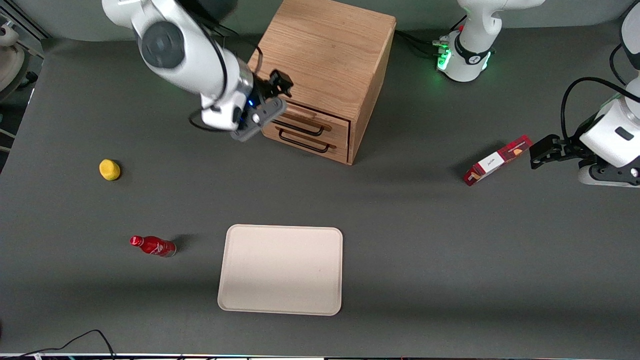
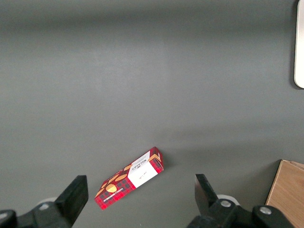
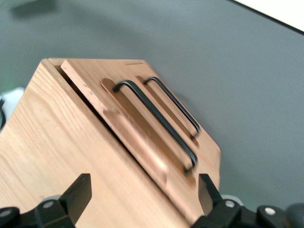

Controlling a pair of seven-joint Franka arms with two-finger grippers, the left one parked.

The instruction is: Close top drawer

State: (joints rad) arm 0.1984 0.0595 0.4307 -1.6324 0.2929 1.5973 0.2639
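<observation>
The oak cabinet (image 1: 325,55) stands on the table far from the front camera. Its top drawer (image 1: 320,119) has a black wire handle (image 1: 300,128) and a raised wooden strip. In the right wrist view the top drawer's front (image 3: 137,137) stands a little proud of the cabinet face, with a thin dark gap along its edge. The plainer lower drawer front (image 1: 310,145) sits under it. My right gripper (image 1: 277,89) is open and empty, high above the top drawer's front at the working arm's end of the cabinet. Its fingers (image 3: 80,192) are in the air well above the cabinet without holding anything.
A beige tray (image 1: 281,270) lies near the front camera. A red bottle (image 1: 152,246) and a yellow round object (image 1: 109,169) lie toward the working arm's end. A red box (image 1: 497,160) lies toward the parked arm's end and shows in the left wrist view (image 2: 129,185).
</observation>
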